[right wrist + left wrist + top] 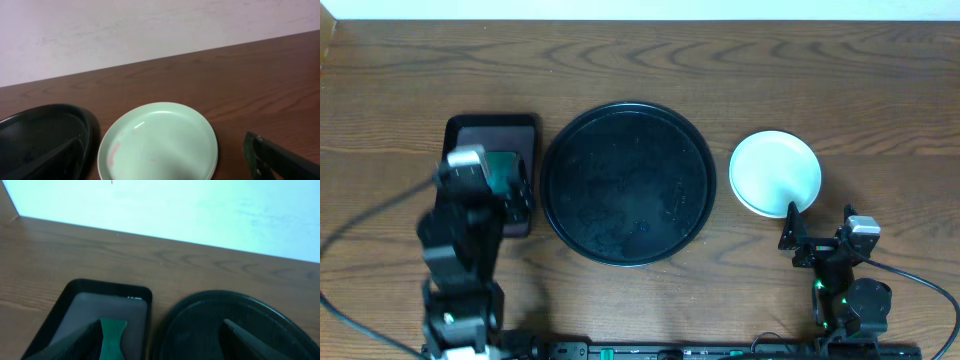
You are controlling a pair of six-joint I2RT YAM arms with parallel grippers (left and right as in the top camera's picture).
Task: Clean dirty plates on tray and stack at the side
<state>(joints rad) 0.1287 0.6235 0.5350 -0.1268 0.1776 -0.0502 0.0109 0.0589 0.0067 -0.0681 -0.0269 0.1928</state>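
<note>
The large round black tray point(625, 185) sits mid-table with no plates on it; its left part shows in the left wrist view point(235, 315). The plates point(775, 172) lie stacked to its right. The top one is pale blue-green point(160, 142) with faint pink smears near its left edge, and another rim shows beneath. No yellow plate is visible. My right gripper point(818, 222) is open and empty just in front of the stack, its fingers point(165, 150) spread. My left gripper point(510, 190) is open and empty point(161, 325), over the gap between the two trays.
A rectangular dark maroon tray point(490, 135) lies left of the black tray and holds a green sponge point(112, 335). Cables run along the front table edge by both arm bases. A pale wall stands behind the table.
</note>
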